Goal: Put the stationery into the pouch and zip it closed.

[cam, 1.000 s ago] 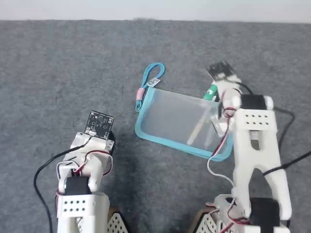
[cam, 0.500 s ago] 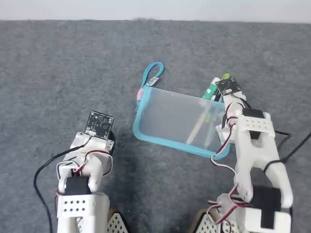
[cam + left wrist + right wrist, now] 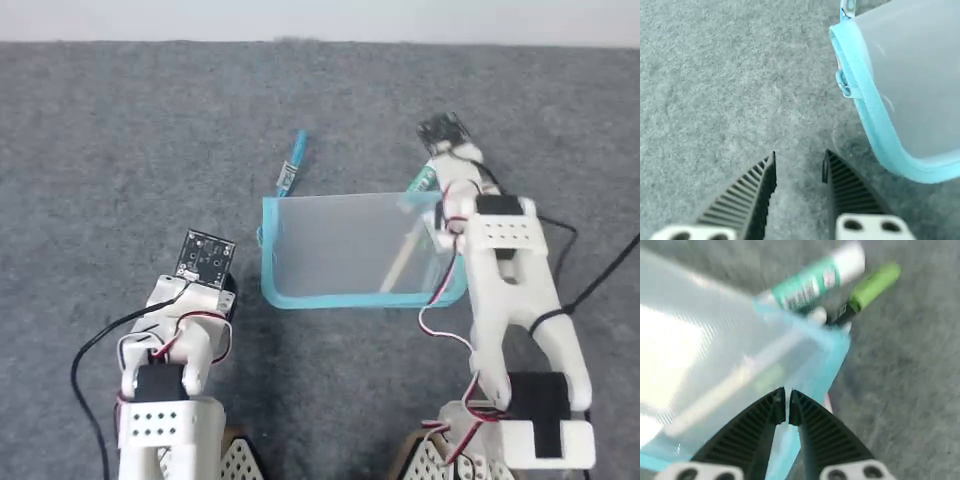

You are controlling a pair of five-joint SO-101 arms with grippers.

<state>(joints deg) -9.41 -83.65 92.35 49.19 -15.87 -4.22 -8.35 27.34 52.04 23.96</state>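
A translucent pouch (image 3: 340,245) with cyan edging lies at the table's middle, its long sides level across the high view. My right gripper (image 3: 786,394) is shut and empty above the pouch's (image 3: 700,340) right end. A pale stick (image 3: 740,382) lies inside the pouch. At that open end a green-and-white tube (image 3: 815,282) and a green pen (image 3: 872,282) poke out. My left gripper (image 3: 799,157) is open over bare carpet, a short way from the pouch's left corner (image 3: 910,75) and its zipper pull (image 3: 844,89).
The pouch's cyan wrist strap (image 3: 292,165) sticks out behind its left end. Grey carpet (image 3: 120,130) covers the whole table. The left arm (image 3: 170,370) stands at the front left, the right arm (image 3: 515,300) at the front right.
The right gripper has swung the pouch round: its left end came forward and left, so it now lies level instead of slanted. The strap loop has turned edge-on. The left arm has kept still.
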